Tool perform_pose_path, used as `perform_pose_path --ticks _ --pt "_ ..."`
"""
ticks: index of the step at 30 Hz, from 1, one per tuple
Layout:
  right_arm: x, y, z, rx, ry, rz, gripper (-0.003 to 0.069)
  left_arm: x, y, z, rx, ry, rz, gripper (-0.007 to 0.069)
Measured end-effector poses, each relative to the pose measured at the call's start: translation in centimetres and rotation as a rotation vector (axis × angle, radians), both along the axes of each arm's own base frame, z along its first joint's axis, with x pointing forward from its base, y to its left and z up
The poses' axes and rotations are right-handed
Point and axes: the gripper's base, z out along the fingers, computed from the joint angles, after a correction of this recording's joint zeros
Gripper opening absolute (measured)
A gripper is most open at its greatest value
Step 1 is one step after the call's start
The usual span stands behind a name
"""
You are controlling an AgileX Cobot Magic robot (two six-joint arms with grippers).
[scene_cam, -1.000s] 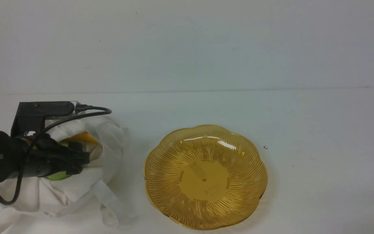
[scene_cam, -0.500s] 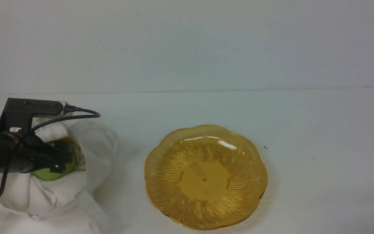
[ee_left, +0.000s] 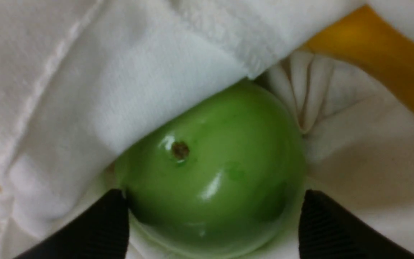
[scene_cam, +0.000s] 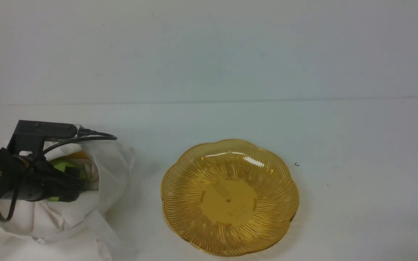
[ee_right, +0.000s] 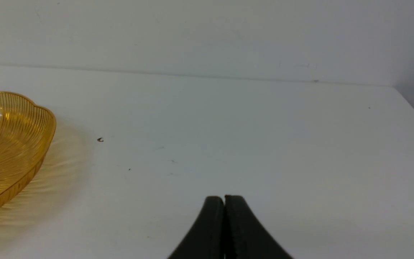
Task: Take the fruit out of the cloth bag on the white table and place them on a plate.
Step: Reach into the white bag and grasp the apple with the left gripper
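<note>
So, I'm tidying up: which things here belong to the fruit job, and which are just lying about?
For the job:
glossy round green apple
smooth yellow-orange piece
off-white cloth bag
translucent amber scalloped plate
smooth white table

Just lying about:
small dark curled speck

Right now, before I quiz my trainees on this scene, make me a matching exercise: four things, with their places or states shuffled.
1. green apple
2. plate
3. right claw
4. left claw

A. empty, scalloped rim
B. fingers on either side of the fruit
C. inside the cloth bag
D. fingers together

Pairs: 1-C, 2-A, 3-D, 4-B
</note>
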Motion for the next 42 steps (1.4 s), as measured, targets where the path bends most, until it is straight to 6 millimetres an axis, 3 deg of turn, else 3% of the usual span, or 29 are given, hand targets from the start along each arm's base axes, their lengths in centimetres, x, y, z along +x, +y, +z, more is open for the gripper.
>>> perform_pose_path --ticks 1,4,7,12,17,24,26,31,35,42 --pt "0.0 0.0 0.0 0.0 0.0 0.0 -0.0014 0.0 0.0 0.0 0.0 0.006 0.0 0.0505" --pt "0.0 0.0 0.0 0.0 0.0 0.0 -0.0014 -0.3 0.0 0.2 0.001 0.027 0.003 0.0198" --pt "0.0 0.0 0.0 0.0 0.0 0.0 -0.0014 -0.8 -0.2 0.6 0.002 0.053 0.0 0.0051" --pt "0.0 0.0 0.0 0.0 0.0 0.0 -0.0014 -1.9 -1.5 2.9 0.002 0.017 -0.041 -0.0006" --pt "0.0 0.0 0.0 0.0 0.0 0.0 -0.0014 -2.1 -1.5 3.4 0.012 0.001 -0.05 -0.0006" --pt "0.0 0.0 0.0 0.0 0.0 0.0 -0.0014 -0.9 -1.5 3.7 0.02 -0.088 -0.064 0.0141" --pt "0.0 0.0 0.0 0.0 0.0 0.0 -0.0014 0.3 -1.4 3.9 0.005 -0.116 -0.042 0.031" --pt "0.0 0.0 0.0 0.0 0.0 0.0 -0.0014 1.5 -1.3 2.9 0.003 -0.088 -0.034 0.0523" --pt "0.0 0.0 0.0 0.0 0.0 0.0 -0.0014 1.8 -1.3 1.3 0.003 -0.033 -0.032 0.0651" --pt "0.0 0.0 0.0 0.0 0.0 0.0 -0.0014 2.3 -1.3 0.8 0.023 -0.037 -0.055 0.0682"
